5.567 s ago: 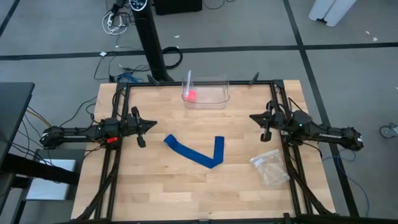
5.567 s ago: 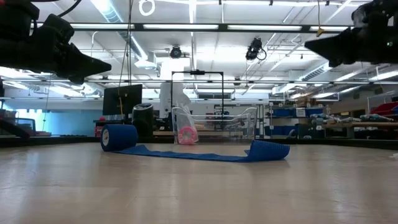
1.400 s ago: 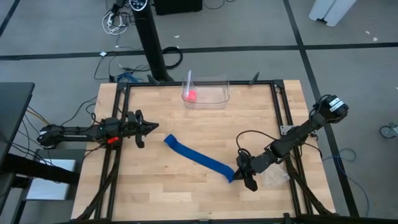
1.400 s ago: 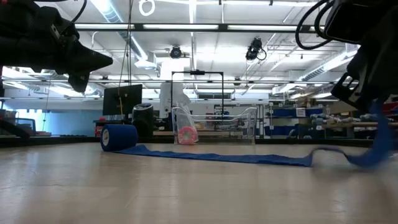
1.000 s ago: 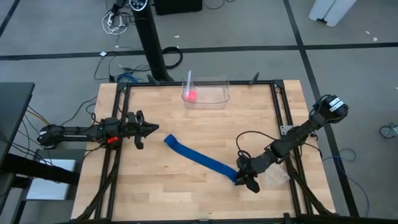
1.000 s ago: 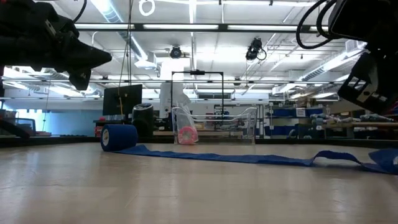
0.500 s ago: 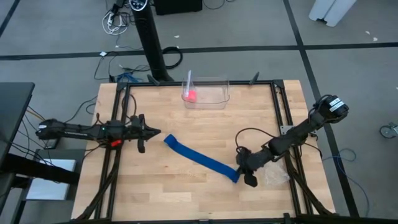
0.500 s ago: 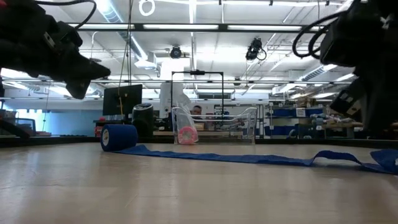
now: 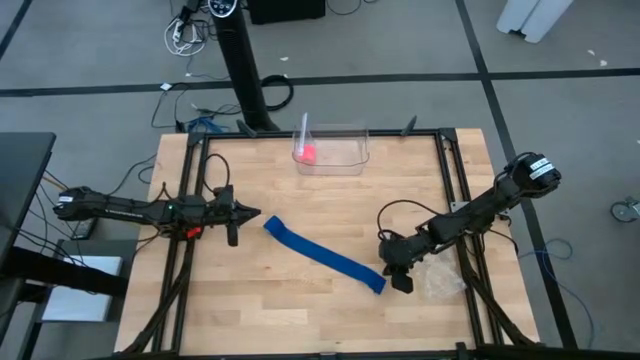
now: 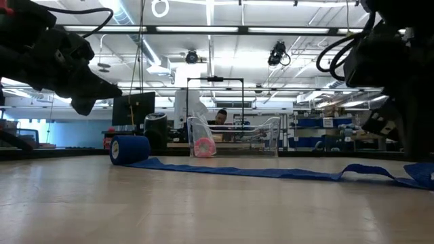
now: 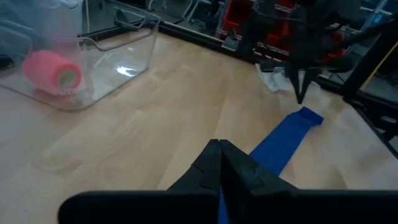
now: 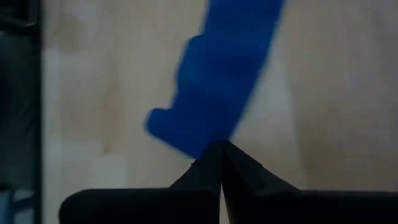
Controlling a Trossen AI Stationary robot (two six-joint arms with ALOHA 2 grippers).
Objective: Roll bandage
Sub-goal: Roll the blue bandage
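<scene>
One camera hangs overhead and looks straight down on the whole wooden table point(image 9: 300, 300). Another sits at tabletop level, looking flat across the boards into the room behind. Both catch the blue bandage point(image 9: 325, 256) point(image 10: 258, 172) and the clear tub point(image 9: 331, 152) point(image 10: 234, 139). The left wrist camera looks along the table towards the tub point(image 11: 93, 68) and the bandage's far end point(image 11: 280, 146). The right wrist camera points down, very close over that same end point(image 12: 217, 93).
</scene>
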